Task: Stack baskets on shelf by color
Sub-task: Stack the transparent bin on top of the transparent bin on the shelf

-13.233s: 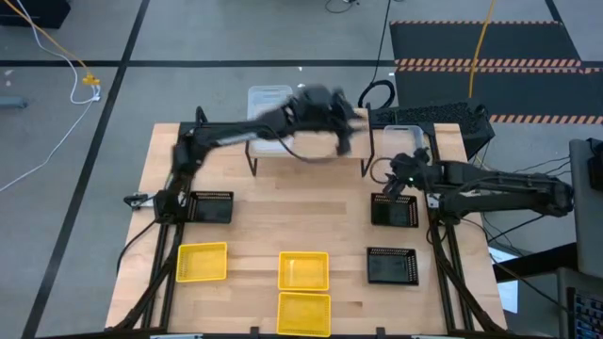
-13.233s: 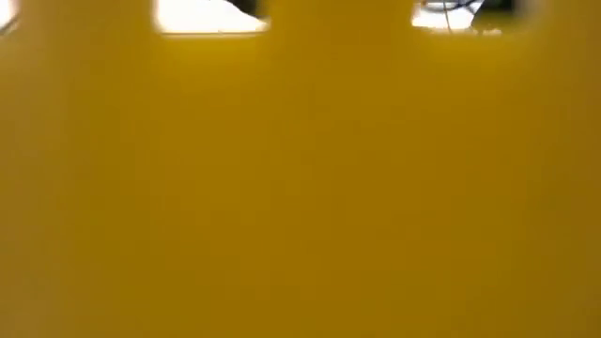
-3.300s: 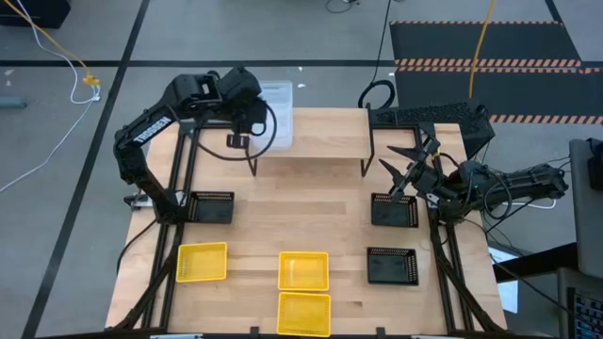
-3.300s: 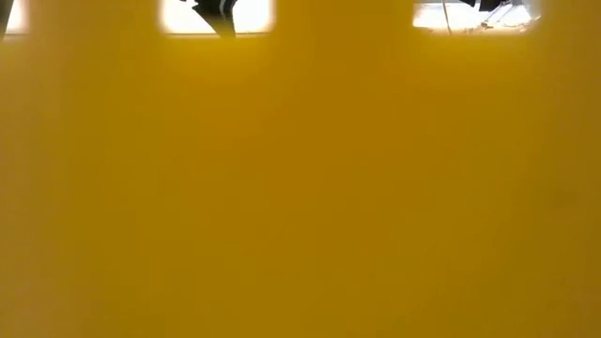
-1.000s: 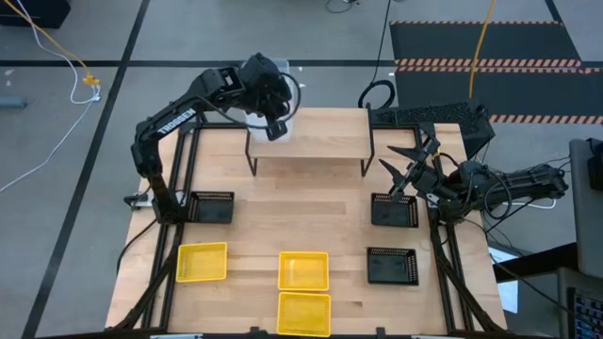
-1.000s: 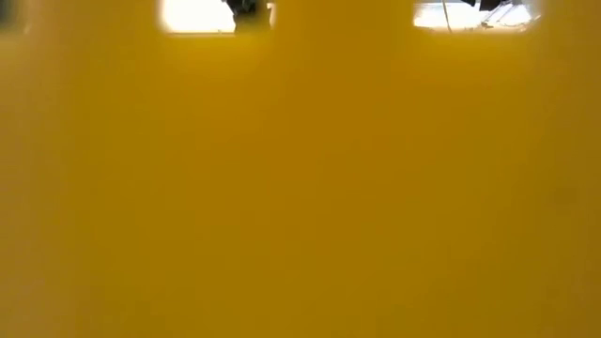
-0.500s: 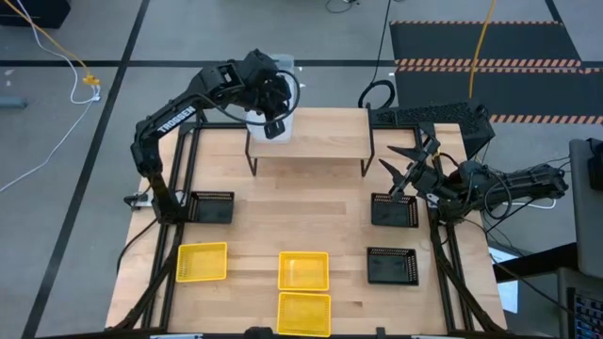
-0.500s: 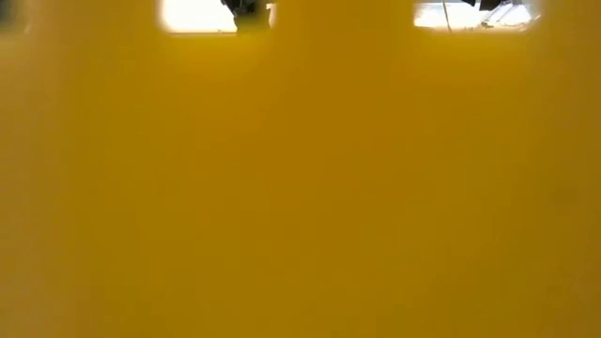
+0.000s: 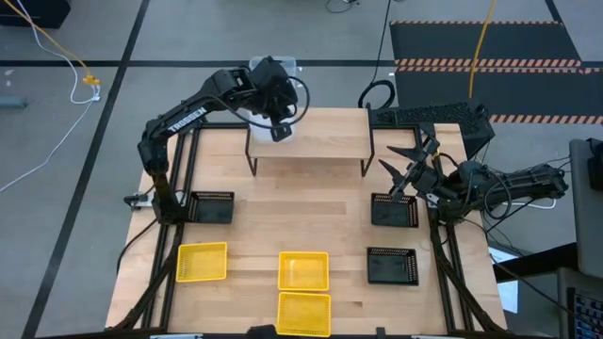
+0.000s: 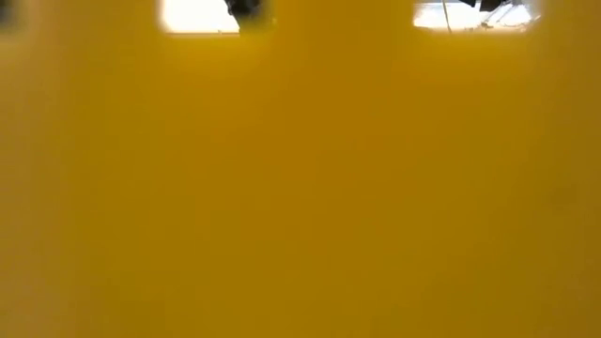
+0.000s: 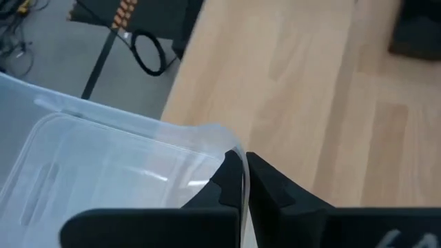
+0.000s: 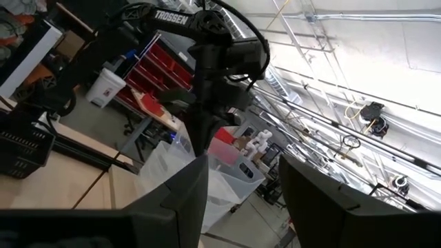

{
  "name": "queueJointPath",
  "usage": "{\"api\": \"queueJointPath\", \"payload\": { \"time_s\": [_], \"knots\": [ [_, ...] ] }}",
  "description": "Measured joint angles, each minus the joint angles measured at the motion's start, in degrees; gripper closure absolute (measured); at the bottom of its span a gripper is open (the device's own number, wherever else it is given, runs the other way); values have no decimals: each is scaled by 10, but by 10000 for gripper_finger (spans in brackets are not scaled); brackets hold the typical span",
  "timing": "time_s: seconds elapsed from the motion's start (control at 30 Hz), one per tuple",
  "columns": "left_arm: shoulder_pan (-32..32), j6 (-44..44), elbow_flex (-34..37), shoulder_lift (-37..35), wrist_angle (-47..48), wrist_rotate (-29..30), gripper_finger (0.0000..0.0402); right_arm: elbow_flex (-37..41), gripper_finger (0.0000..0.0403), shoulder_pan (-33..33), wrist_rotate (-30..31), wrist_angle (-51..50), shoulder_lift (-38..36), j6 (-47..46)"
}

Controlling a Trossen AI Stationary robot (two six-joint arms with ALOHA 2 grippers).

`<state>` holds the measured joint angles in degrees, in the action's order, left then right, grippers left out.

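Over the sequence, the left arm (image 9: 193, 108) swung from a long reach across the shelf (image 9: 320, 137) back to the upper left of the high frame, then returned rightward. In the last second the left gripper (image 9: 279, 121) shifted slightly right along the shelf's left end. The clear basket (image 9: 285, 68) it pinches by the rim, fingers (image 11: 272, 184) closed on the wall, moved with it; its exact seating on the shelf could not be confirmed. The right gripper (image 9: 407, 162) rose off the black basket (image 9: 394, 210) early on and spread wide.
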<state>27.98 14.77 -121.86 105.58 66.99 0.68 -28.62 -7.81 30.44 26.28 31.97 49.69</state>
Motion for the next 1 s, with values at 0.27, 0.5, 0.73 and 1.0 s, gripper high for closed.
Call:
{"api": "queueJointPath", "payload": {
  "time_s": [0.27,0.5,0.73,1.0],
  "knots": [
    [-12,-35,0,-11,-2,65,387,0,232,0,0,0,0,-1],
    [-20,-44,0,-12,-1,68,387,0,232,0,0,0,0,-7],
    [-20,-38,0,-12,11,18,388,0,232,0,0,0,0,-8],
    [-7,-37,0,-12,10,-11,367,0,232,0,0,0,0,-9]
  ]
}}
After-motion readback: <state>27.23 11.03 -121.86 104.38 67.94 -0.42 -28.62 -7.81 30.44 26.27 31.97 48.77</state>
